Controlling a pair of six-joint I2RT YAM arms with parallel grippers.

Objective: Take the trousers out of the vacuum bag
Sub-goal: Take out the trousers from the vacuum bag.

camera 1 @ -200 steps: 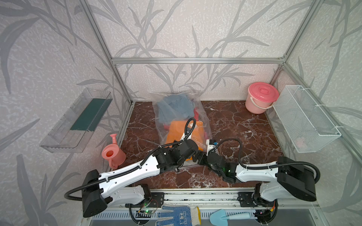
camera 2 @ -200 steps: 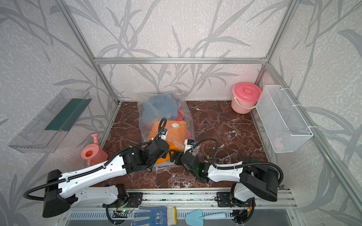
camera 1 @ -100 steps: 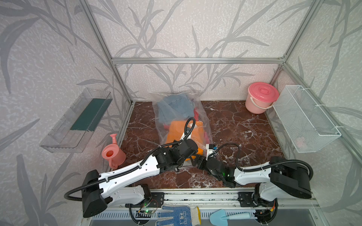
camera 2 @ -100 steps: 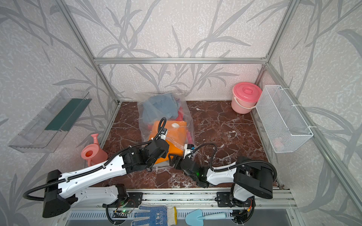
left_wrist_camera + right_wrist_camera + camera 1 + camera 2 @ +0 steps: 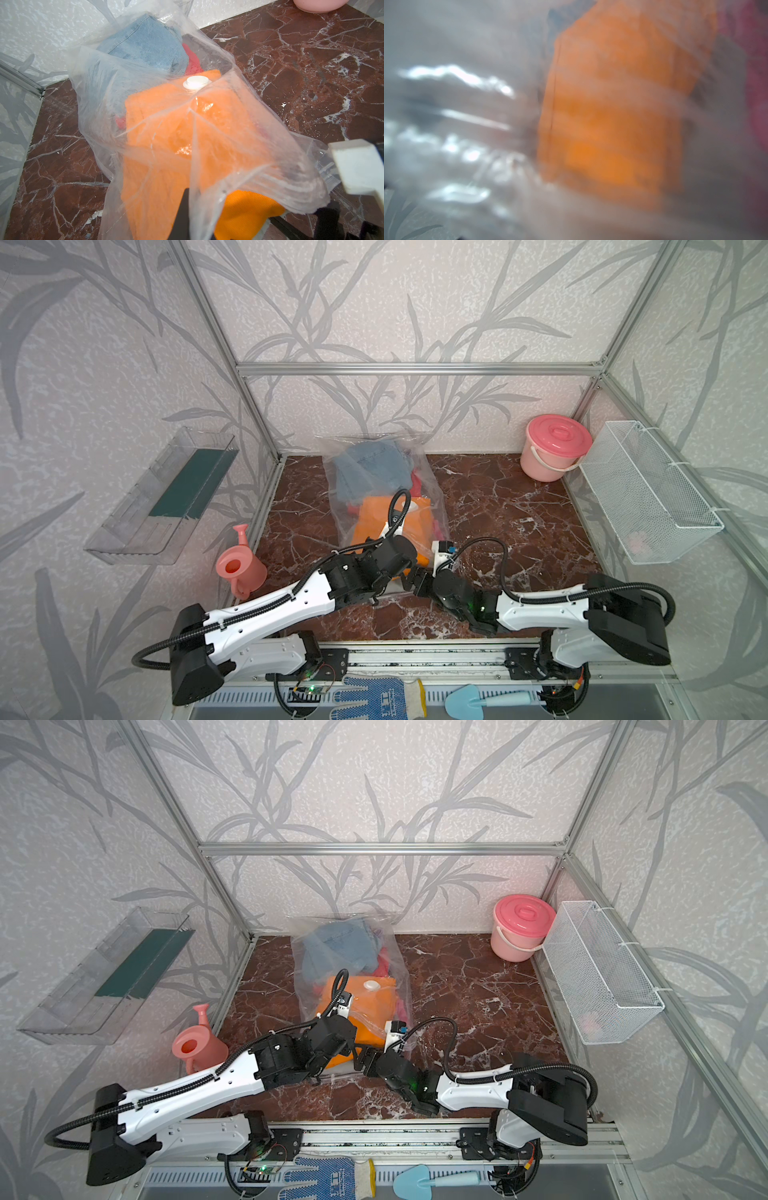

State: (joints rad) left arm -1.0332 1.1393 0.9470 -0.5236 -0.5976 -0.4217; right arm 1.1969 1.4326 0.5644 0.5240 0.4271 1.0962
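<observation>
The vacuum bag [image 5: 432,506] [image 5: 399,977] [image 5: 93,87] lies on the marble floor, clear and crinkly, with its white valve disc [image 5: 371,984] [image 5: 196,82] on top. Inside are the trousers: an orange pair [image 5: 370,522] [image 5: 368,1006] [image 5: 176,128] [image 5: 612,104] nearest the mouth, a blue denim pair [image 5: 370,466] [image 5: 145,45] behind, and a red one [image 5: 192,60]. My left gripper [image 5: 392,578] [image 5: 332,1063] [image 5: 193,212] is shut on the bag's upper film at the mouth. My right gripper [image 5: 410,581] [image 5: 360,1058] stands open at the mouth, close to the orange cloth; its wrist view is blurred plastic.
A pink lidded bucket [image 5: 557,448] stands at the back right beside a white wire basket [image 5: 648,493] on the right wall. A pink watering can [image 5: 239,568] stands at the left edge below a clear wall tray [image 5: 166,493]. A dotted glove [image 5: 374,699] and a blue scoop [image 5: 478,699] lie in front.
My right gripper has barely moved and hovers above the floor at the bag's mouth, beside the left gripper. The left arm has kept its hold and place.
</observation>
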